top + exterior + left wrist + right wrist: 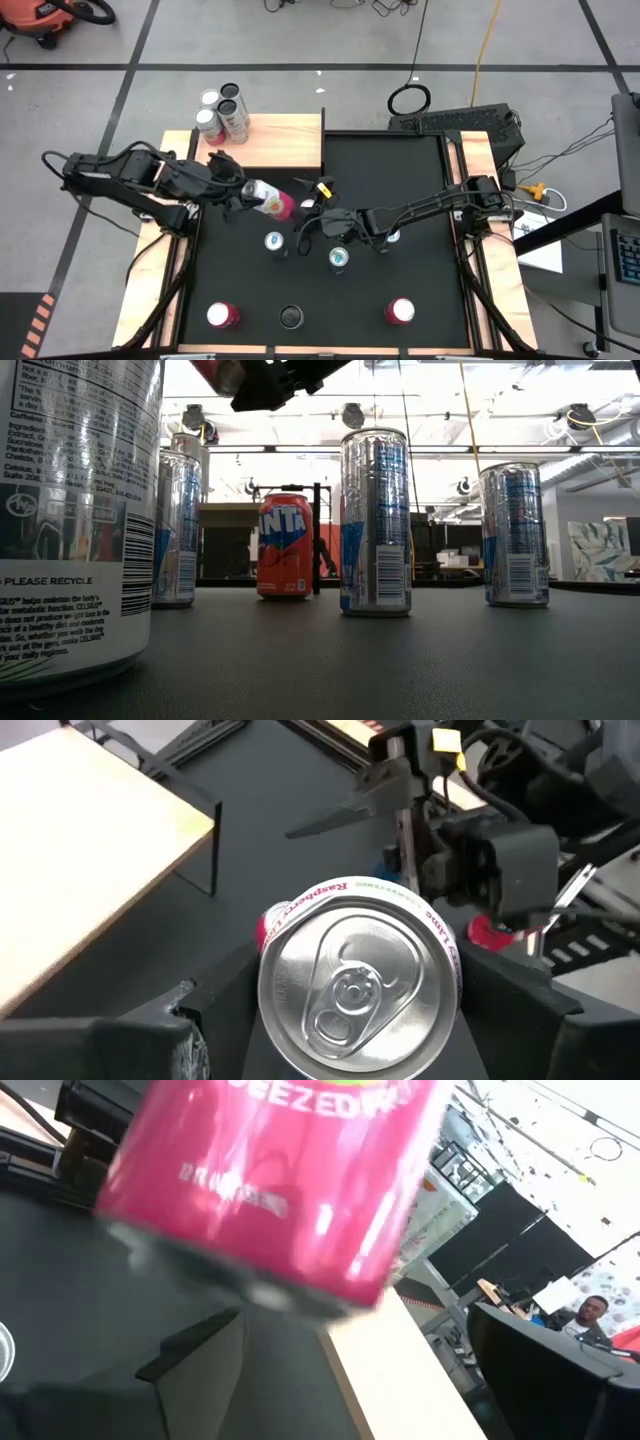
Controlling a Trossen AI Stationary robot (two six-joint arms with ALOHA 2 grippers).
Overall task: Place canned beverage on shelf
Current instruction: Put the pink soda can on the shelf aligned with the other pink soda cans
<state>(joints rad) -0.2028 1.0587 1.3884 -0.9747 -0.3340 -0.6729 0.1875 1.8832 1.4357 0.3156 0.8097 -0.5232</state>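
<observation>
Near edge of the black mat [400,180], high view: 2 pink-topped cans [222,316] [400,311] stood upright at the 2 corners, with a dark-topped can [291,317] between them. Further in, 2 blue-and-silver cans [275,242] [339,259] stood mid-mat, close together but apart.

Just beyond these, the pink can [270,200] was off the mat, lying tilted, its silver top toward the left arm. Left gripper [240,196] was clamped on it at that end; the left wrist view showed the can's lid [358,992] seated between the 2 dark fingers [505,1010]. Right gripper [312,203] sat just beside the can's pink end, its fingers spread apart and off the can. The right wrist view had the pink can [280,1180] filling most of the picture, with the pale shelf edge [395,1370] behind it.

Far left corner: the shelf [285,140], pale wood, carried 4 cans [222,117] clustered at its left end. The pink can hung near the shelf's front edge, not on it.

Low view: silver cans and 1 orange can [284,547] stood upright on the mat.
</observation>
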